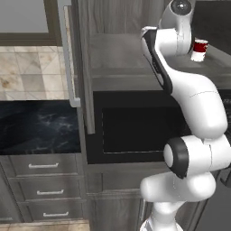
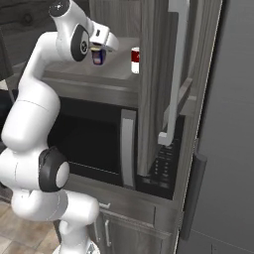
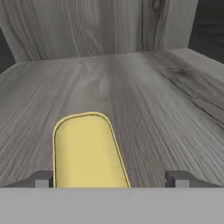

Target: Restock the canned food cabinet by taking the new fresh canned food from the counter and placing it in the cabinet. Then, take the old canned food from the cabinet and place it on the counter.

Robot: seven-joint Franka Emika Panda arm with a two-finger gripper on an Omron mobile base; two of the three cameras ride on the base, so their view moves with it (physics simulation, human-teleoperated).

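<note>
The old canned food (image 3: 87,151), with a yellow lid and a blue-purple label, stands on the grey wood shelf of the open cabinet (image 2: 114,69). In the right base view this can (image 2: 98,58) sits right under my hand. My gripper (image 3: 110,178) is open around it, the jaws wide apart, and the can lies closer to the left fingertip (image 3: 43,178). The new fresh canned food (image 2: 135,59), red and white, stands on the same shelf a little further right and nearer the front, also seen as the new can (image 1: 199,49) past my arm. The black counter (image 1: 36,126) lies low on the left.
The cabinet's door (image 1: 67,49) swings open to the left with its long silver handle (image 1: 70,58); the right door (image 2: 154,74) hangs open too. A black microwave (image 2: 94,144) sits under the shelf. Grey drawers (image 1: 43,180) lie below the counter. A dark tall panel (image 2: 223,149) bounds the right.
</note>
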